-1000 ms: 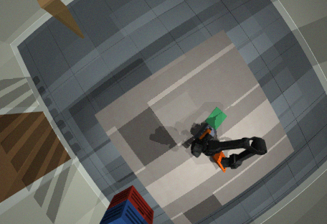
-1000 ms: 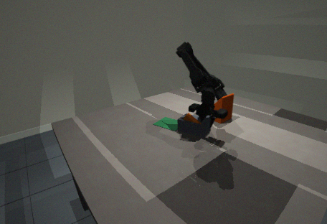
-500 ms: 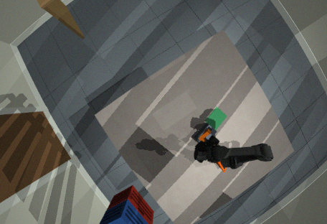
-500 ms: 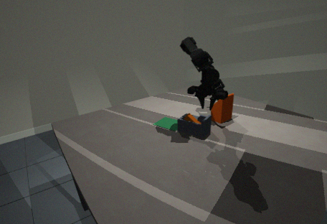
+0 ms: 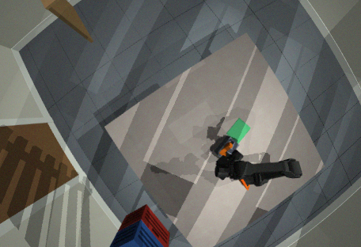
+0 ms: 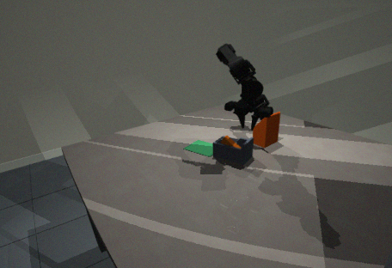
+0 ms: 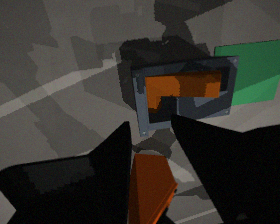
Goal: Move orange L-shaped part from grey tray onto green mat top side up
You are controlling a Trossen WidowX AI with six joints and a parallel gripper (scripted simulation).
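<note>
A pale grey table top [image 6: 180, 197] streaked with light and shadow fills the middle of the room, its left edge dropping to a dark tiled floor [image 6: 30, 215]. The small grey oblong tray [image 6: 234, 152] sits well in from every edge. The orange L-shaped part [image 7: 183, 86] lies in the tray's pocket — one end tipped up above the rim in the exterior view. The flat green mat [image 6: 200, 148] touches the tray's left side. The black parallel-jaw gripper [image 7: 150, 131] hovers above the tray, fingers partly parted, grasping nothing. An orange block [image 6: 266, 130] stands just right of the tray.
</note>
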